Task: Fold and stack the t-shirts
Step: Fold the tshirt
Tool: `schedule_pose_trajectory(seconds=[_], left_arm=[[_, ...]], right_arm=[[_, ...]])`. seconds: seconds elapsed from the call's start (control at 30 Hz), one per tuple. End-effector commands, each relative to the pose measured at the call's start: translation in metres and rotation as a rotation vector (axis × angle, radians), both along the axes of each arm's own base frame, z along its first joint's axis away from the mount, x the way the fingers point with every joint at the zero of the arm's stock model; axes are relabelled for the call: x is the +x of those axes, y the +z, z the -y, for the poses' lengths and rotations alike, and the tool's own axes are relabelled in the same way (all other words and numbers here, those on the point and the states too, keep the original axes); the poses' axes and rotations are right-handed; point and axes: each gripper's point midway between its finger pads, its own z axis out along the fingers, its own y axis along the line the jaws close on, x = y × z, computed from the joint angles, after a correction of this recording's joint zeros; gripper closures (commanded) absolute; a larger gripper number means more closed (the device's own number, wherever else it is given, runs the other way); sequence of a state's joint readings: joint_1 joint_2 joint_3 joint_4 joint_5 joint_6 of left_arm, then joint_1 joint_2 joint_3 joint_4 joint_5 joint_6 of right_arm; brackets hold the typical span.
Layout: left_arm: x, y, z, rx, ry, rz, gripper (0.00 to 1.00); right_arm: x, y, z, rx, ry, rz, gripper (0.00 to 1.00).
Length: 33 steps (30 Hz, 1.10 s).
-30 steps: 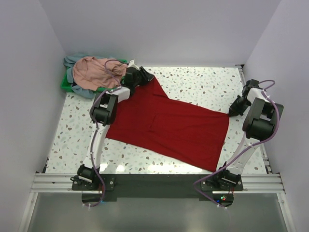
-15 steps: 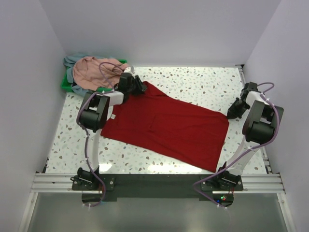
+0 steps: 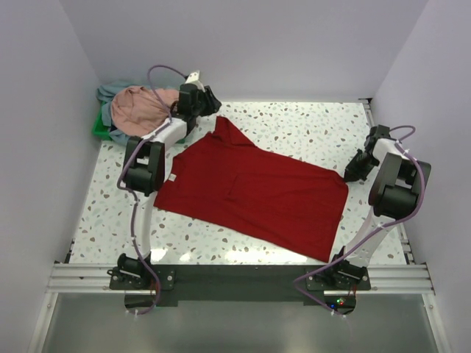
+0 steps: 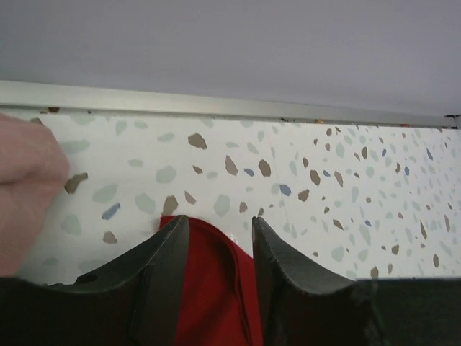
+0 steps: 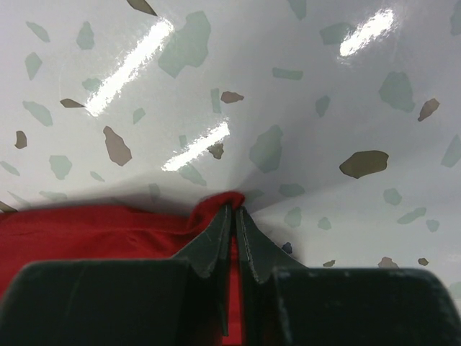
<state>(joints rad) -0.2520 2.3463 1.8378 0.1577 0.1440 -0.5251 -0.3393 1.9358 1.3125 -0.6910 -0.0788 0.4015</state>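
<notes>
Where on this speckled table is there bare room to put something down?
Far right, between the red shirt and the back wall, the table is bare; so is the near-left corner. Crowded: the far-left corner, with the heaped green tray and left claw.

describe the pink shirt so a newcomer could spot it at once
At the speckled table's far left corner a green tray holds heaped cloth. The pink shirt lies crumpled on top, over a grey-blue shirt, unlike the red shirt spread flat mid-table.

The top view looks down on the whole table [image 3: 309, 129], while both wrist views sit close over edges of the red shirt [image 3: 257, 195].
</notes>
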Motion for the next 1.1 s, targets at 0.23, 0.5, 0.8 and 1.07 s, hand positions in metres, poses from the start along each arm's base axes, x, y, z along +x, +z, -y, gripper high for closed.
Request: schedule_pose_trajectory(seconds=[0.23, 0.5, 0.8, 1.07], left_arm=[[0.015, -0.060, -0.012, 0.178, -0.078, -0.041, 0.55], [0.020, -0.072, -0.010, 0.208, -0.116, -0.015, 0.48], [0.024, -0.079, 0.001, 0.193, -0.176, 0.009, 0.48], [0.026, -0.083, 0.009, 0.162, -0.199, 0.002, 0.57]], right_arm=[[0.009, 0.019, -0.003, 0.007, 0.015, 0.035, 0.94], [0.008, 0.018, -0.003, 0.013, 0.013, 0.026, 0.94], [0.006, 0.015, -0.004, 0.016, 0.024, 0.007, 0.94], [0.008, 0.017, -0.003, 0.017, 0.027, 0.010, 0.94]])
